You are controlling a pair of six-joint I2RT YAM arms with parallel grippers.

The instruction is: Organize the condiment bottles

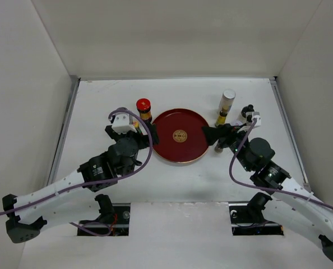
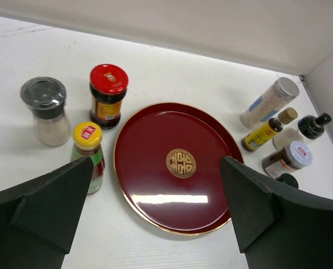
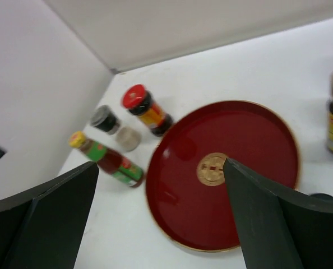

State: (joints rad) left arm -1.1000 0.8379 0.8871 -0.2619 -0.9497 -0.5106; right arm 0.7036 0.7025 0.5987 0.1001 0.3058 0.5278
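The tray (image 2: 211, 145) has a smooth, high-gloss dark-red finish; its emblem (image 2: 181, 163) is metallic gold. The tabletop (image 2: 183, 73) is matt white with a faint grain. The red-capped jar (image 2: 107, 95) carries a glossy cap. The shaker (image 2: 45, 109) has a clear lid, plastic in appearance. The cream cylinder (image 2: 270, 102) has a silver, metal-looking top. The left claw (image 2: 156, 168) has matt black fingers (image 2: 49, 207).

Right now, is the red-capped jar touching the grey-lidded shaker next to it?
Apart. The left wrist view shows a strip of bare white table between the red-capped jar and the grey-lidded shaker.
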